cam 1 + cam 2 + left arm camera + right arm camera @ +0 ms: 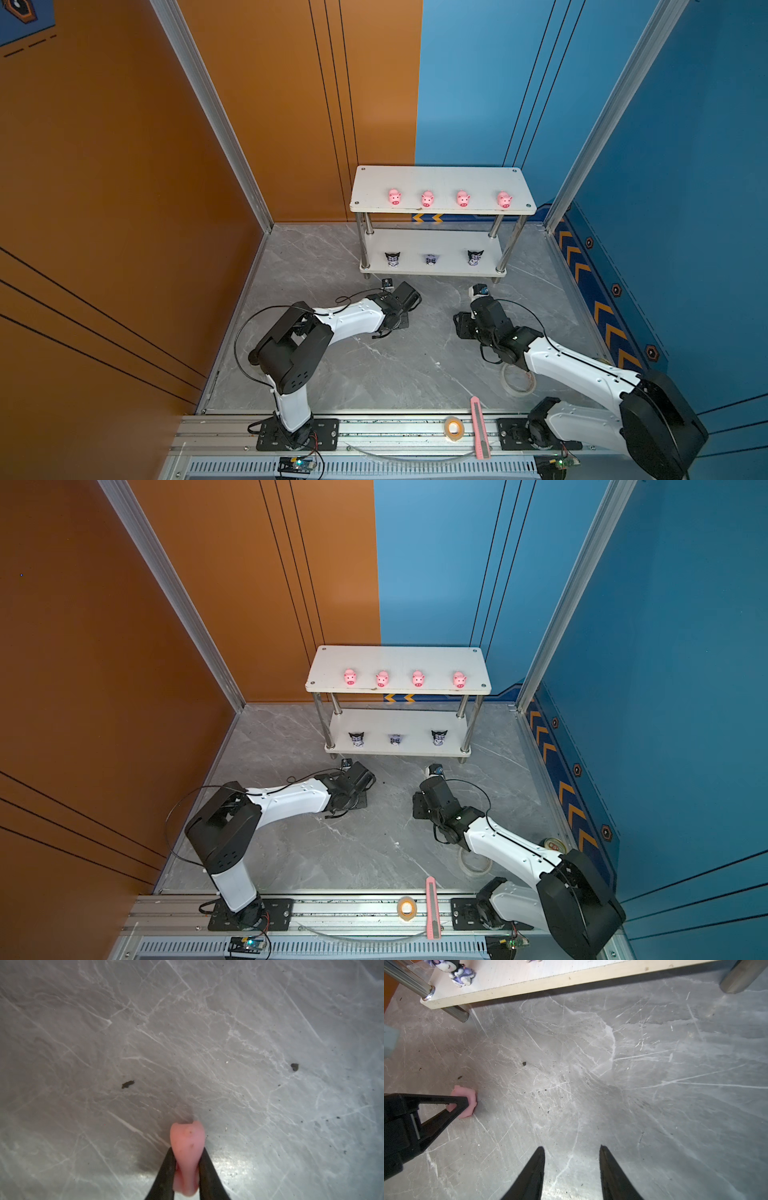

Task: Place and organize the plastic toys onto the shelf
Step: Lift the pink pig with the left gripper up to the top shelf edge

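Note:
My left gripper is shut on a pink pig, squeezing it low over the grey floor. In the right wrist view the same pig shows beyond a left finger. My right gripper is open with nothing between its fingers, close to the floor in front of the shelf. In both top views the shelf carries several pigs in a row on its upper board. Two black-eared figurines and a pale purple one between them stand on the lower board. Both wrists hide the fingers from above.
A tape roll and a long pink utility knife lie on the front rail. A clear tape ring sits under the right arm, with a can near the right wall. Orange and blue walls enclose the floor.

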Robot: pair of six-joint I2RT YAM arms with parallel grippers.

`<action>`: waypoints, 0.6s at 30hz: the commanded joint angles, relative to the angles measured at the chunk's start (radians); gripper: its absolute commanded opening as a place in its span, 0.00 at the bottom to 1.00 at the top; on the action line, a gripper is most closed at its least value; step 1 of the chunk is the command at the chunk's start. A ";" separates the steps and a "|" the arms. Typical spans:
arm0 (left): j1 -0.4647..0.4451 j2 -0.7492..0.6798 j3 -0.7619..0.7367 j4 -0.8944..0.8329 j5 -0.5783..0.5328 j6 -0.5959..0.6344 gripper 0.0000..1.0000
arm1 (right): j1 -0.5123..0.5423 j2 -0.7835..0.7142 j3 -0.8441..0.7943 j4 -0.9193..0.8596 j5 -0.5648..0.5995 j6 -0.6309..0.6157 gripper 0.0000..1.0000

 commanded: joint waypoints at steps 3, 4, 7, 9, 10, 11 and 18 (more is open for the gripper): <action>0.006 -0.119 0.046 -0.149 -0.010 0.065 0.19 | -0.014 0.026 -0.014 0.008 -0.017 -0.018 0.45; 0.007 -0.152 0.058 -0.184 -0.019 0.083 0.19 | -0.014 0.033 -0.014 0.012 -0.021 -0.018 0.45; 0.012 -0.263 0.119 -0.299 -0.057 0.153 0.19 | -0.019 0.055 -0.016 0.030 -0.036 -0.017 0.45; 0.020 -0.330 0.185 -0.382 -0.078 0.210 0.20 | -0.022 0.073 -0.017 0.040 -0.048 -0.018 0.44; 0.023 -0.357 0.230 -0.431 -0.091 0.242 0.20 | -0.024 0.081 -0.018 0.047 -0.055 -0.017 0.44; 0.029 -0.374 0.273 -0.469 -0.102 0.268 0.20 | -0.023 0.088 -0.018 0.052 -0.060 -0.018 0.44; 0.117 -0.348 0.672 -0.692 -0.132 0.453 0.21 | -0.025 0.123 -0.023 0.074 -0.098 -0.014 0.42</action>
